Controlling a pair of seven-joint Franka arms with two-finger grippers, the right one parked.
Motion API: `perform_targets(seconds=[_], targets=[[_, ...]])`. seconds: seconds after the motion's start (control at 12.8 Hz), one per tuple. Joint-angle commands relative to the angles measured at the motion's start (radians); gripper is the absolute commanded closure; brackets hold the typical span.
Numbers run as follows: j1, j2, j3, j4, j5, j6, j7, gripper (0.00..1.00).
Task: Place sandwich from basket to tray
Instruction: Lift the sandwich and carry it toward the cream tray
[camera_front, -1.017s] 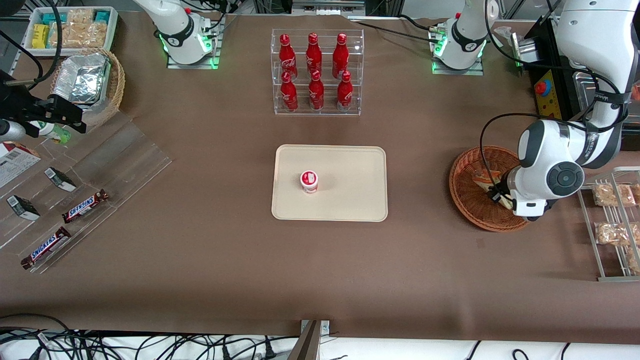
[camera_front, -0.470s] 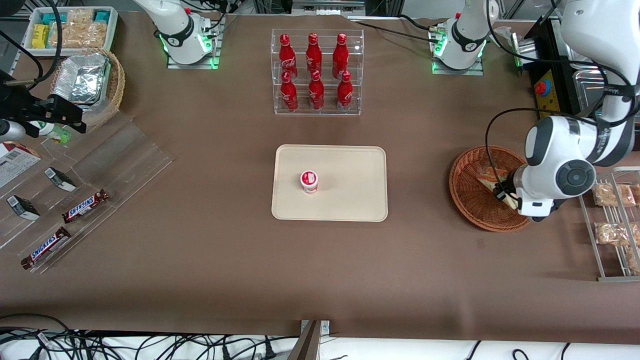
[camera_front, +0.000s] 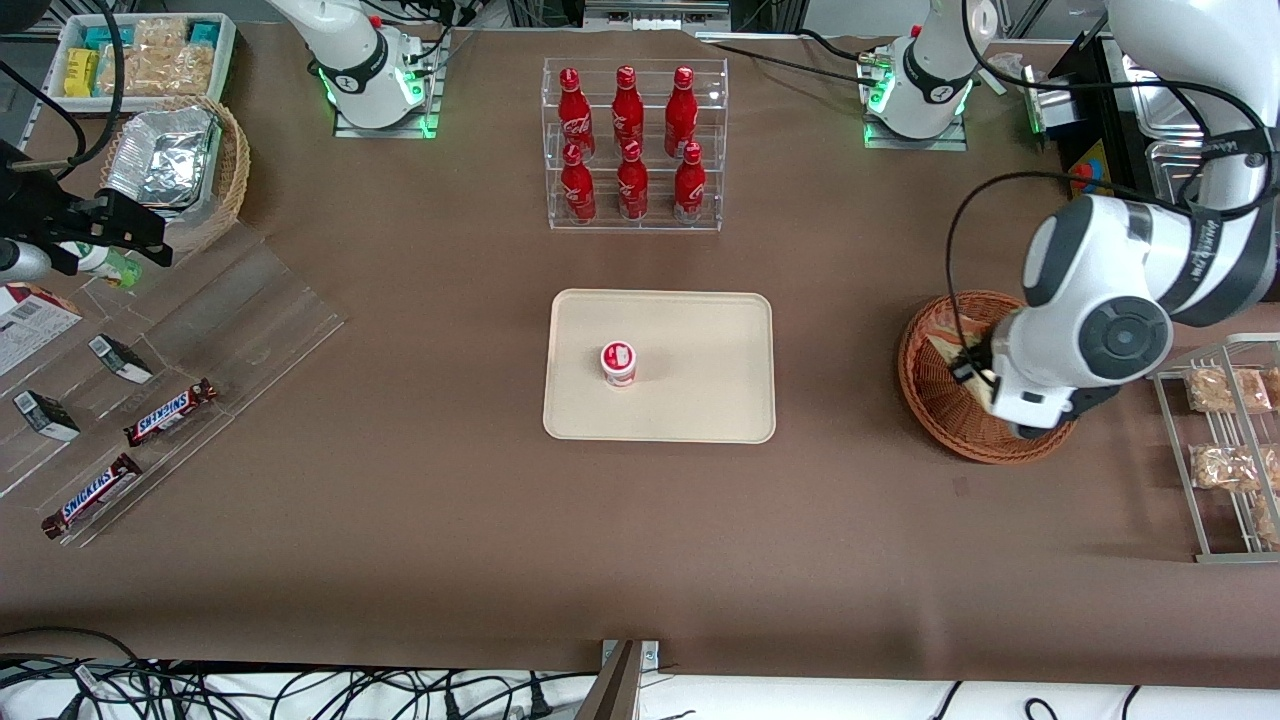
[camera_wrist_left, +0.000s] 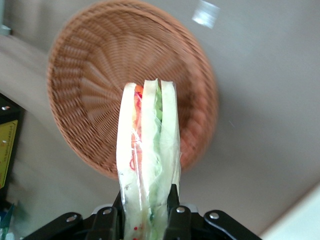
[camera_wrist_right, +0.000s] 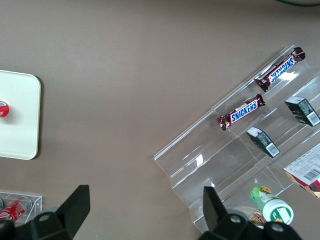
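In the left wrist view my gripper (camera_wrist_left: 146, 216) is shut on the sandwich (camera_wrist_left: 148, 150), a wrapped wedge of white bread with green and red filling that stands upright between the black fingers (camera_wrist_left: 178, 218). The reddish-brown woven basket (camera_wrist_left: 95, 75) lies below it, with nothing in it. In the front view the gripper (camera_front: 972, 372) hangs over the basket (camera_front: 940, 420), and a pale corner of the sandwich (camera_front: 943, 349) shows beside the wrist. The cream tray (camera_front: 700, 330) lies at the table's middle, toward the parked arm's end from the basket.
A small red-and-white cup (camera_front: 619, 362) stands on the tray. A clear rack of red bottles (camera_front: 633, 145) stands farther from the front camera than the tray. A wire rack of bagged snacks (camera_front: 1225, 445) sits beside the basket at the working arm's end.
The gripper has risen out of the basket with the sandwich in it and shifted slightly toward the tray. The basket has stayed in place.
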Motion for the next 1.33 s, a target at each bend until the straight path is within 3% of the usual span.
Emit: perform_targets(seconds=[0.0,0.23,1.02,1.25], targets=[[-0.001,0.003,-0.121,0.046,0.011,-0.053,0.017,0.66],[-0.020,0.012,-0.218,0.047,0.013,-0.038,0.053,0.66],[-0.227,0.152,-0.215,0.032,0.031,0.189,0.037,0.66],[-0.259,0.195,-0.215,0.040,0.082,0.224,-0.005,0.66]])
